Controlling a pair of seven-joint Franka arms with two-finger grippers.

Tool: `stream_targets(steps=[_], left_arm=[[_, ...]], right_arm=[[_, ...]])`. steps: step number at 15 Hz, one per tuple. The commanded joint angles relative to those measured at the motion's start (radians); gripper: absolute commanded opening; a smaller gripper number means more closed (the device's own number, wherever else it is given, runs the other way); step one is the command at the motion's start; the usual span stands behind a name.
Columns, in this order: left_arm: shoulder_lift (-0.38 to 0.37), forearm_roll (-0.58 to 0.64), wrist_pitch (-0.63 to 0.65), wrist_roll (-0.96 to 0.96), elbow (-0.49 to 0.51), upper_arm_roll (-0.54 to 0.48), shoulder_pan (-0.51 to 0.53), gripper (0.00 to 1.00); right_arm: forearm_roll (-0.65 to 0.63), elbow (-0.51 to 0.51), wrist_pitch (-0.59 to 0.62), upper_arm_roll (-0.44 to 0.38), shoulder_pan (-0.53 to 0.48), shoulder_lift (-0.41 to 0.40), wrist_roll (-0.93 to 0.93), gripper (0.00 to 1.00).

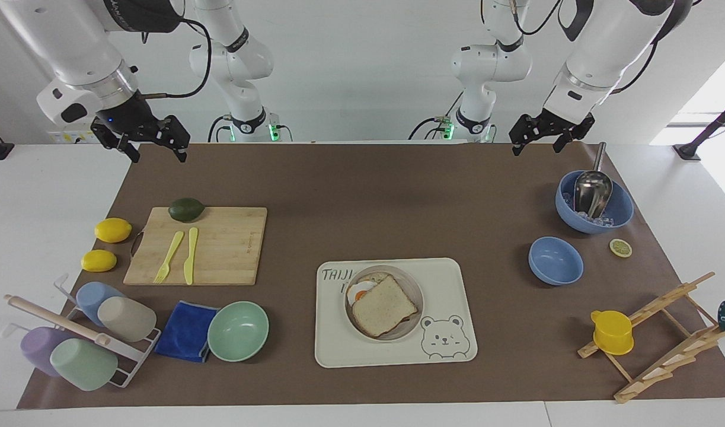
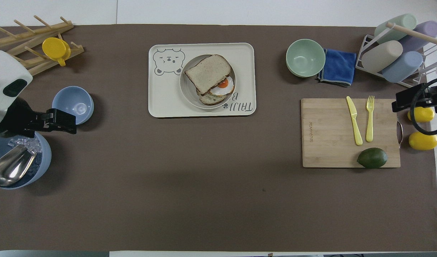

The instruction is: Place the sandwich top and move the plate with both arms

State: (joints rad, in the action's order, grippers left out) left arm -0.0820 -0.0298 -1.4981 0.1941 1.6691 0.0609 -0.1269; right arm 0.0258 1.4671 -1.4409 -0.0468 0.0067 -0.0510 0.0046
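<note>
The sandwich top [image 1: 385, 306] lies on the egg-bearing slice [image 1: 360, 293] on the round plate [image 1: 415, 286], which stands on the bear-print tray [image 1: 451, 279]. In the overhead view the sandwich top [image 2: 207, 72] covers most of the egg slice [image 2: 223, 85] on the plate [image 2: 187, 90]. My left gripper [image 1: 543, 139] is open and empty, up in the air over the mat beside the blue ice bowl [image 1: 620, 207]; it also shows in the overhead view [image 2: 63, 120]. My right gripper [image 1: 155, 148] is open and empty, raised over the mat's corner at the right arm's end.
A small blue bowl [image 1: 555, 260], a lemon slice [image 1: 620, 247] and a wooden rack [image 1: 664, 332] with a yellow cup [image 1: 612, 332] are at the left arm's end. A cutting board [image 1: 220, 246] with knife, fork and avocado, two lemons [image 1: 112, 230], a mint bowl [image 1: 238, 331], a blue cloth [image 1: 186, 331] and a cup rack [image 1: 77, 338] are at the right arm's end.
</note>
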Motion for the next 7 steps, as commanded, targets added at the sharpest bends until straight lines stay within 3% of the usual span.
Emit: stream_targets(steps=[1,7], left_arm=[[-0.018,-0.013,-0.008,-0.010,0.011,-0.004,0.003,1.00],[-0.018,-0.012,-0.005,-0.010,0.011,-0.004,0.003,1.00]], right_arm=[[-0.007,0.007,-0.018,0.010,-0.007,0.010,0.011,1.00],[-0.012,0.004,-0.018,0.012,-0.005,0.008,0.012,1.00]])
